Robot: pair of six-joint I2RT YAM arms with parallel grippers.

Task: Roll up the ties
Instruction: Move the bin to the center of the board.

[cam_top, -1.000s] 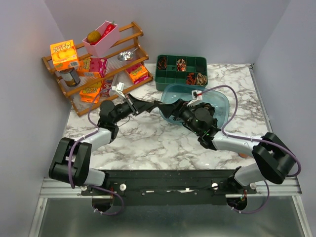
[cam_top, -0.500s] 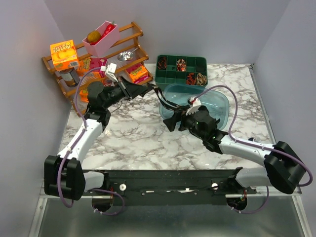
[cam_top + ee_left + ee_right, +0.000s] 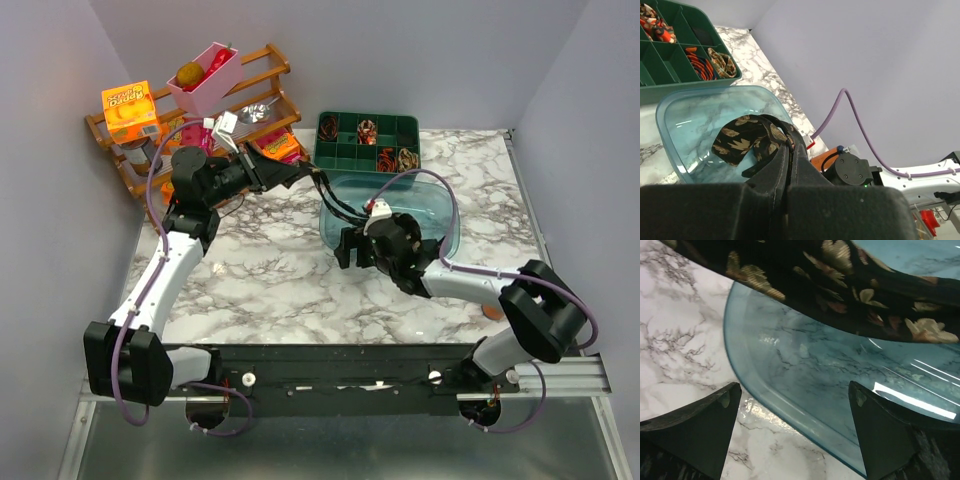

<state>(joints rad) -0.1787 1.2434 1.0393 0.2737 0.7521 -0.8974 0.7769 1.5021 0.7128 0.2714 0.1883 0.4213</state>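
I'm looking down on a white marble-patterned table (image 3: 290, 275) with grey-brown veins, boxed in by plain pale lavender walls (image 3: 420, 50) at the back and on both sides. A black bar on a metal rail (image 3: 340, 375) runs along the near edge, where the arm bases sit.

The left end effector (image 3: 305, 176) is clamped tight on a black fabric necktie (image 3: 335, 205) with a tan-gold leaf pattern. In my left wrist view the two fingers (image 3: 775, 170) press together with the cloth pinched between them. From that grip the necktie (image 3: 740, 140) runs down over the rim into a translucent blue plastic tub (image 3: 445, 215), where its other end lies bunched on the bottom.

The right end effector (image 3: 345, 248) stands wide and holds nothing. It sits low at the tub's near-left corner, and its wrist view shows the curved blue rim (image 3: 790, 390) between the spread fingers, with the necktie (image 3: 840, 285) passing across beyond them. I cannot tell whether it touches the table.

Just behind the tub is a dark green plastic compartment tray (image 3: 368, 114) holding small coiled ties (image 3: 405, 158) in red, tan and brown. At the back left stands a slatted wooden rack (image 3: 265, 55) carrying an orange carton (image 3: 130, 110) and a pink box (image 3: 205, 80).
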